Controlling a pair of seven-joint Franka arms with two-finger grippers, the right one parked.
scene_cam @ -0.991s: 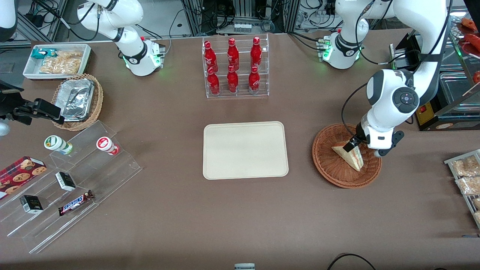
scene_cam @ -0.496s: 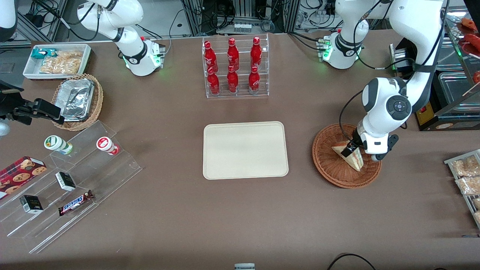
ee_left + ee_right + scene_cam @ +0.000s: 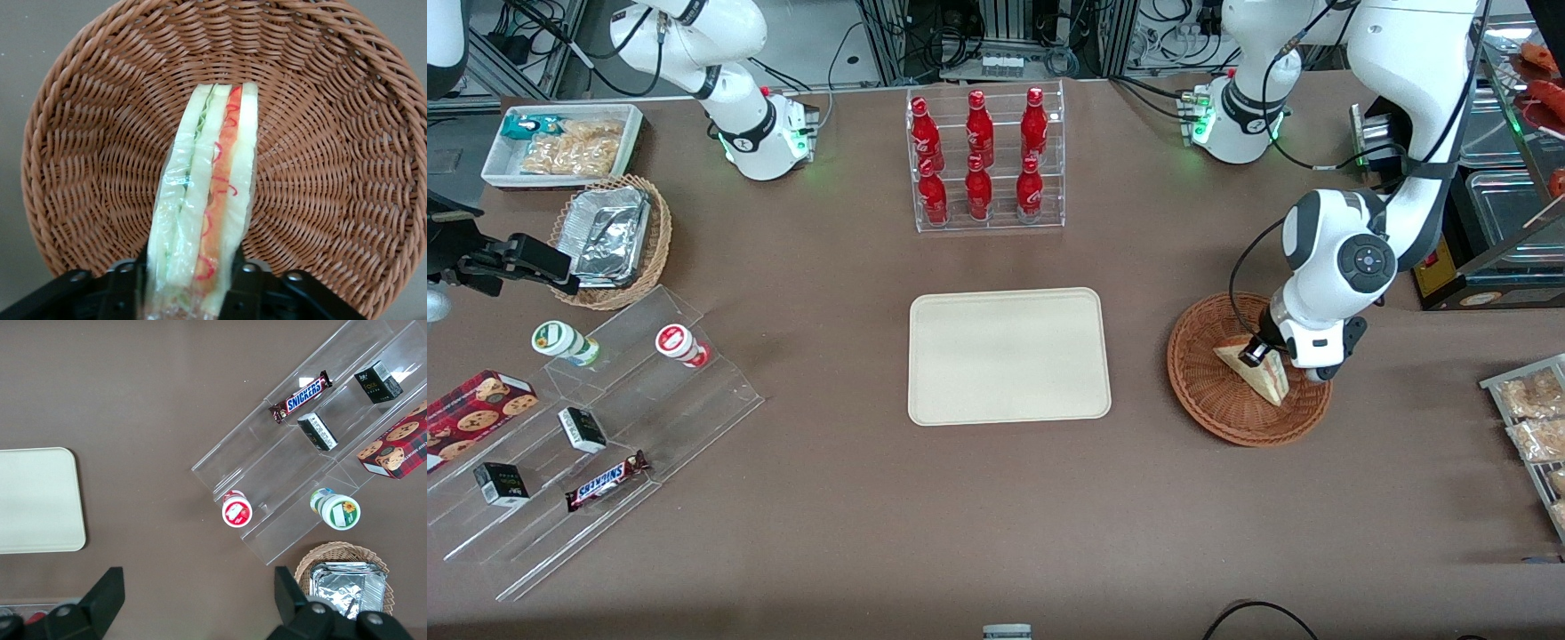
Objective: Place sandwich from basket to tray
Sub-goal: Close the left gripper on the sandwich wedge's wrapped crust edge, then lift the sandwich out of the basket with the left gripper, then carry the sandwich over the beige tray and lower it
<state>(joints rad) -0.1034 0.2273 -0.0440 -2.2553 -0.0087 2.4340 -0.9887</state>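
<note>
Sandwich (image 3: 203,200): pale white bread, red, orange, green layers. Basket (image 3: 347,167): reddish-brown weave. Tray (image 3: 1009,356): plain cream-beige. Table (image 3: 996,516): brown. Gripper (image 3: 190,283): black, at sandwich.

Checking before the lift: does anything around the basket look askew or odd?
Only the sandwich: it stands on edge in the basket, its filling stripe facing up, rather than lying flat. The claw has a finger on each bread face. The tray lies bare and square. Nothing is spilled.
</note>
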